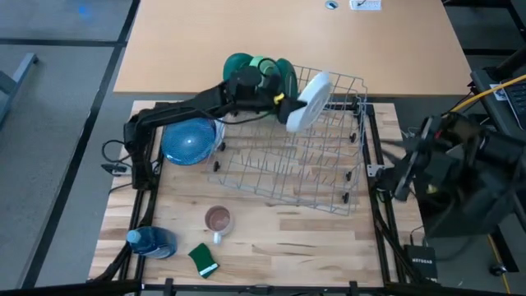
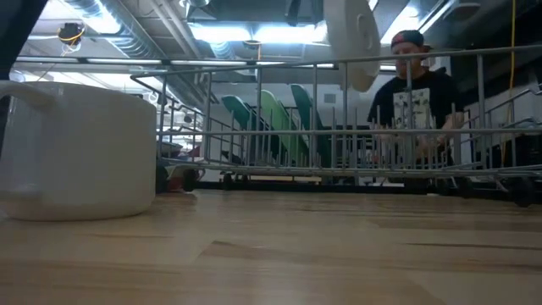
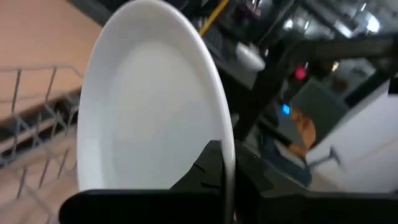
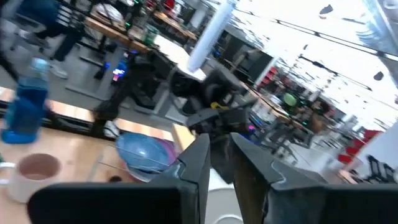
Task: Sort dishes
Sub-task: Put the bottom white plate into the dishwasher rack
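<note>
Down at the left corner of the table nearest me stands a blue water bottle (image 1: 152,242), with a green sponge (image 1: 203,259) just beside it and a small white mug (image 1: 218,219) with brown inside a little farther in. Behind those, left of the wire dish rack (image 1: 288,164), sits a stack of plates with a blue plate (image 1: 189,140) on top and a purple rim peeking out under it. The left arm reaches from that side across the rack's back edge, and the left gripper (image 1: 283,103) is clenched on the rim of a white plate (image 1: 308,100), holding it on edge, tilted, up above the rack's wires toward the back right. In the left wrist view the plate (image 3: 149,106) fills most of the frame, with a dark finger (image 3: 208,171) pressed against its rim. Just behind the gripper, at the rack's back left, the green plates (image 1: 261,72) stand upright in the slots, dark and light together. Over at the far right, the right arm hangs back off the table's edge; its right gripper (image 4: 217,158) holds nothing, fingers parted by a narrow gap. Beyond the rack, a person in a dark cap and printed shirt (image 2: 415,102) stands in the room.
</note>
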### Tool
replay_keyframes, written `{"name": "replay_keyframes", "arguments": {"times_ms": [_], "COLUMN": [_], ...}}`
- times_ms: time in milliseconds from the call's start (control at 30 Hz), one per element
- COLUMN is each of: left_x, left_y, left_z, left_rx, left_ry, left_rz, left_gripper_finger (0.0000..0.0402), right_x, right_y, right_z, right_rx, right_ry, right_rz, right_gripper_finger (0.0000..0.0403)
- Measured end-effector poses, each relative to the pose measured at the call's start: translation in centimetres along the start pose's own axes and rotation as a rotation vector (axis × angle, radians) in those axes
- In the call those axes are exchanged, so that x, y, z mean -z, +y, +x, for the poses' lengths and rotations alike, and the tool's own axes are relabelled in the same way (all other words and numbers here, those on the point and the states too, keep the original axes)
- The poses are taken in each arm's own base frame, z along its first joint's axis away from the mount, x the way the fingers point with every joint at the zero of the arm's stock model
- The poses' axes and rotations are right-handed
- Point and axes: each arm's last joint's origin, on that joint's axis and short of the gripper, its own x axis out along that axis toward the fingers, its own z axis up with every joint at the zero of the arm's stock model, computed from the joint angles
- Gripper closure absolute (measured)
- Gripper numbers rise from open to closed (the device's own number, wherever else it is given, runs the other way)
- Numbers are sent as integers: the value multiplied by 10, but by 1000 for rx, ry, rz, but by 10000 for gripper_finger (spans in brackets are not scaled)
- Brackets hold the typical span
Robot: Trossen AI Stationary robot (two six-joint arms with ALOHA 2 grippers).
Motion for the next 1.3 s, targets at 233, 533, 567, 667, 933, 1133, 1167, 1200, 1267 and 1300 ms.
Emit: {"name": "replay_keyframes", "arguments": {"times_ms": [233,533,567,667,933,1133,1167,1200,1267,1300], "left_x": [-7,3,3,3,-7,-9,-8,-8,-7,-8], "left_y": [31,82,87,105,134,150,151,151,150,150], "left_z": [19,48,51,55,52,50,50,50,51,51], "left_rx": [23,-40,-42,-64,-111,-164,-178,-179,-178,-173], "left_ry": [-100,-157,-171,-189,-256,-261,-255,-252,-252,-253], "left_rz": [-92,-190,-206,-241,-259,-274,-268,-262,-262,-262], "left_gripper_finger": [401,401,401,401,401,401,401,401,401,401], "right_x": [10,22,23,25,40,59,62,65,72,75], "right_y": [-38,-69,-71,-77,-81,-81,-80,-80,-79,-79], "right_z": [10,13,14,13,11,9,9,9,9,8], "right_rx": [83,135,142,155,141,141,141,141,142,142], "right_ry": [52,100,103,110,125,134,135,136,138,139], "right_rz": [31,29,31,34,1,-26,-22,-20,-20,-23], "right_gripper_finger": [338,338,338,338,338,338,338,338,338,338]}}
